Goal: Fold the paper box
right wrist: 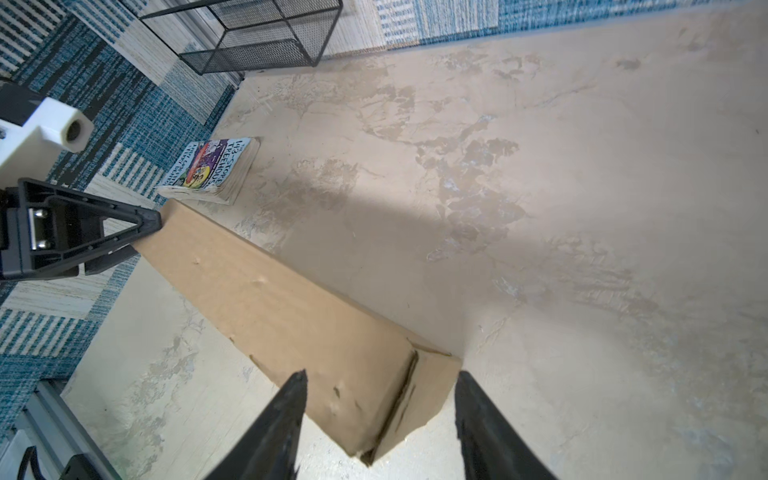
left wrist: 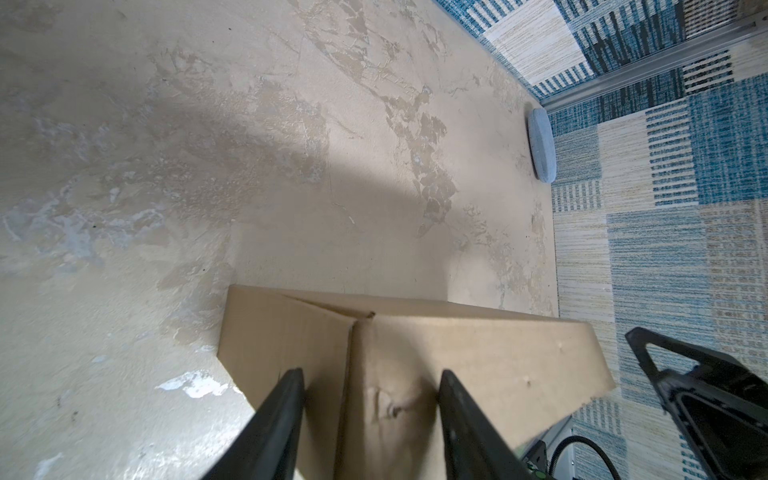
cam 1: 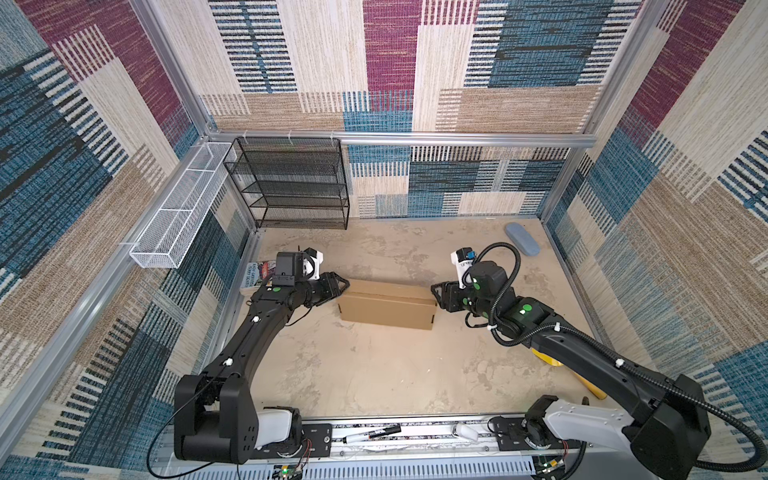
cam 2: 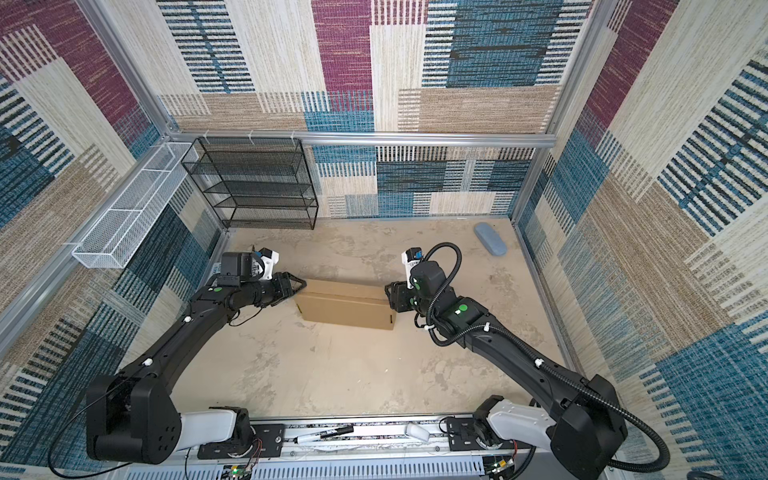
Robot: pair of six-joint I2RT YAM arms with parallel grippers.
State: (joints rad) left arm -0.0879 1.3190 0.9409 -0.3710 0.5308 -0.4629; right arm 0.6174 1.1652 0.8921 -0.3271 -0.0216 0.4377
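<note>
Our left gripper (left wrist: 372, 371) is at one end of the box. Its two black fingers are apart over one end of the paper box (cam 1: 386, 309), with nothing pinched. Our right gripper (right wrist: 381, 372) is at the other end, fingers apart around a box corner, and we cannot tell if they touch it. We see the brown cardboard box in the middle of the table (cam 1: 374, 374), folded into a long low shape, its top flap looking a little raised. We think it could go wrong if one arm pushes harder than the other: the box could slide or spin toward the Treehouse book (right wrist: 212, 168) near the left gripper. A hard squeeze could dent the soft cardboard, and the flap could pop open. We work on a beige, patchy, scuffed tabletop. Carpet-like walls (cam 1: 457, 62) in blue, tan and purple stand around it, with a black mesh rack (cam 1: 291, 183), a white mesh basket (cam 1: 178, 212) and a blue-grey case (cam 1: 522, 238) at the far side.
</note>
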